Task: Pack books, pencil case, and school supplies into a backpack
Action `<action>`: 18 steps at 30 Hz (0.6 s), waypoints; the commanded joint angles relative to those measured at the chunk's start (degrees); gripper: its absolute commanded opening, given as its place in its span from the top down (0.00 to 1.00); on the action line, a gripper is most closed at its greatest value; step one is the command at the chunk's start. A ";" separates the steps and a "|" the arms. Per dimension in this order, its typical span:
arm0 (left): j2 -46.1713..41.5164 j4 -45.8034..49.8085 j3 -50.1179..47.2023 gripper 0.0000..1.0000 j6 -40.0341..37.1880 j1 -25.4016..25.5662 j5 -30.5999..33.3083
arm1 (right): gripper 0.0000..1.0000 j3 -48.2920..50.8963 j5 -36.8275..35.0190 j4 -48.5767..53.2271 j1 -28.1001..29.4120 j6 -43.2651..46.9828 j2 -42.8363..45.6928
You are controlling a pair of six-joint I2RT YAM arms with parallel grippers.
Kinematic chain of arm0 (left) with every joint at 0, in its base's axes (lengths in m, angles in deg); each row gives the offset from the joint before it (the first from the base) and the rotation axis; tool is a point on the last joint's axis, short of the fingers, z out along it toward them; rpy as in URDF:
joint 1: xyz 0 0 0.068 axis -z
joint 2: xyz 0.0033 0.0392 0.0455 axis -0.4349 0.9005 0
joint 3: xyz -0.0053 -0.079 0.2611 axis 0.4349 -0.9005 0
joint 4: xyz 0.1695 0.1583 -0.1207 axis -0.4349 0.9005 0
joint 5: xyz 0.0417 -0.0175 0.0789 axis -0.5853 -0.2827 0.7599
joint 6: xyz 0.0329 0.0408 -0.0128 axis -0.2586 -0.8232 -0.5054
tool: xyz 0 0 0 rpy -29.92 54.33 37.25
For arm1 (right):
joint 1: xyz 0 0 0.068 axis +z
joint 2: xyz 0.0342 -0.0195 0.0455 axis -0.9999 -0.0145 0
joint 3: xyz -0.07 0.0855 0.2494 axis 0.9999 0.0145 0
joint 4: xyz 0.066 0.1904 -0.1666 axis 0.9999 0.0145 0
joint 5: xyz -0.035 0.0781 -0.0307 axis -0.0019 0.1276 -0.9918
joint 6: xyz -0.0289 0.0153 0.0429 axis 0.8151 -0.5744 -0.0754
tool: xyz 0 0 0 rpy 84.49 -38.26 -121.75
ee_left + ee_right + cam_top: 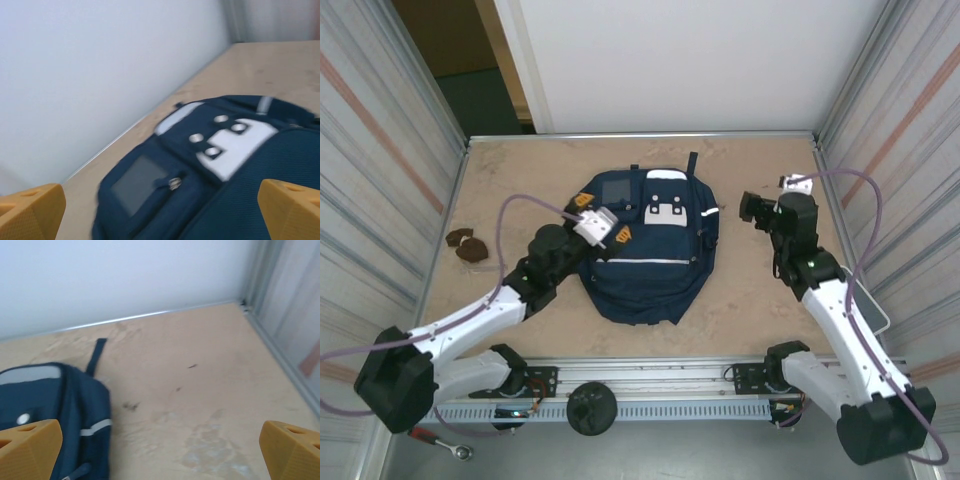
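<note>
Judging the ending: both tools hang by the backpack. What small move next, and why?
Probably draw both arms back toward their bases: the left tool, over the backpack, and the right tool beside it are open and hold nothing; the backpack lies flat, nothing protruding.

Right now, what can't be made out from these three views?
- Inside of the backpack: top view, its own fabric hides any contents.
- Zip state: left wrist view, motion blur.
- Brown lumps: top view, too small to identify.
- Most of the backpack: right wrist view, cut off by the left and bottom edges.
</note>
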 commanded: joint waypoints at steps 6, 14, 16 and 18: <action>-5.47 0.84 -8.10 0.01 16.75 -18.68 10.21 | 0.01 9.38 -12.56 -9.62 -3.60 3.21 1.34; 1.57 -7.82 -14.12 0.01 21.62 -30.66 6.43 | 0.01 20.89 -3.86 -30.34 -8.89 6.41 -12.27; 5.16 -8.83 -13.68 0.01 21.25 -31.13 6.66 | 0.01 22.77 -1.98 -36.60 -9.31 7.20 -17.22; 9.30 -8.89 -12.27 0.01 21.37 -31.15 7.61 | 0.01 23.37 -0.58 -40.43 -9.90 7.11 -21.54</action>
